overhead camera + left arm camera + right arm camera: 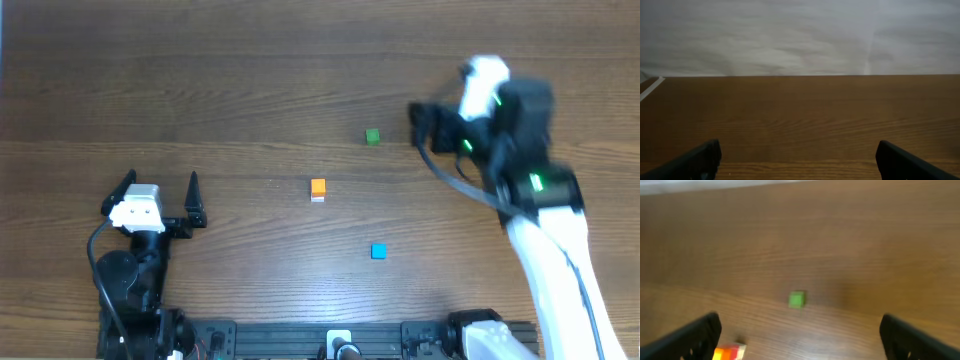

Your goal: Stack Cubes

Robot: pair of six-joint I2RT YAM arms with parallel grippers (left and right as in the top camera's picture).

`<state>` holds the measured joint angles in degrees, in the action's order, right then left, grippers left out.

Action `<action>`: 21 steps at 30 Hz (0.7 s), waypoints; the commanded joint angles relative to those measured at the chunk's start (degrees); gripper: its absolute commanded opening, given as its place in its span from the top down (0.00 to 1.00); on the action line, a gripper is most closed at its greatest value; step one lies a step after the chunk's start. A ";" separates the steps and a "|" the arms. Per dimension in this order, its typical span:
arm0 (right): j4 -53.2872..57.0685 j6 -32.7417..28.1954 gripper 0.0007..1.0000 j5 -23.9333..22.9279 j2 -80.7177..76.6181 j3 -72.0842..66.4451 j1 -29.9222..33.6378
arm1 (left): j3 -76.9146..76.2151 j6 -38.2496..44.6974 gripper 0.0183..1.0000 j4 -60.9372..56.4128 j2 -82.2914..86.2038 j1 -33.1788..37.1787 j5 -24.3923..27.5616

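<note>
From above, the brown wooden table (250,70) has three small colored cubes on it, well apart. One orange cube (318,185) is in the middle. One green cube (372,136) is farther from the arm bases than the orange cube and to its right. One blue cube (378,251) is nearer the bases than the orange cube, also to its right. A tiny white piece (318,199) touches the orange cube on the side toward the bases; I cannot tell if it is a cube. The left gripper (161,180) sits well to the left of the orange cube, its two fingers spread wide with nothing between them. The right arm (545,215) is to the right of the orange cube, out past the green cube. The left wrist view has bare table and a pale wall (790,35). The right wrist view has the green cube lying flat by itself, with the orange cube and white piece near one finger. The right gripper (800,322) is spread wide and holds nothing. That makes two grippers.
</note>
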<state>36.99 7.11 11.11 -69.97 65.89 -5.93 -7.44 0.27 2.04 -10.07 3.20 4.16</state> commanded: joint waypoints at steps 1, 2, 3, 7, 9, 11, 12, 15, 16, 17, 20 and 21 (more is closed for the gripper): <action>5.95 -2.03 0.01 -0.72 -14.32 11.28 -6.23 | 0.37 0.98 0.00 -0.26 0.39 0.35 0.55; 6.99 -2.01 0.01 -0.70 -17.31 13.16 -7.19 | 0.37 0.98 0.00 -0.26 0.39 0.35 0.55; 7.96 -1.62 0.01 -0.70 -20.26 14.91 -7.98 | 0.37 0.98 0.00 -0.26 0.39 0.35 0.55; 10.99 1.68 0.01 -2.36 -31.04 20.11 -9.90 | 0.37 0.98 0.00 -0.26 0.39 0.35 0.55; 12.20 3.06 0.01 -4.59 -35.04 21.66 -10.36 | 0.37 0.98 0.00 -0.26 0.39 0.35 0.55; 12.81 3.80 0.01 -6.56 -38.38 22.73 -10.78 | 0.37 0.98 0.00 -0.26 0.39 0.35 0.55; 12.85 3.78 0.01 -7.02 -39.69 23.04 -10.97 | 0.37 0.98 0.00 -0.26 0.39 0.35 0.55; 12.87 3.80 0.01 -9.09 -42.75 23.34 -11.61 | 0.37 0.98 0.00 -0.26 0.39 0.35 0.55; 12.94 3.89 0.01 -9.90 -43.47 23.34 -11.76 | 0.37 0.98 0.00 -0.26 0.39 0.35 0.55; 13.00 4.61 0.01 -11.02 -44.17 23.34 -11.89 | 0.37 0.98 0.00 -0.26 0.39 0.35 0.55; 12.85 5.31 0.01 -12.57 -46.40 23.34 -12.31 | 0.37 0.98 0.00 -0.26 0.39 0.35 0.55; 12.66 5.33 0.01 -12.55 -47.04 23.34 -12.46 | 0.37 0.98 0.00 -0.26 0.39 0.35 0.55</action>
<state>49.87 11.20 1.43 -115.07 87.50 -17.58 -7.44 0.27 2.04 -10.00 3.20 4.32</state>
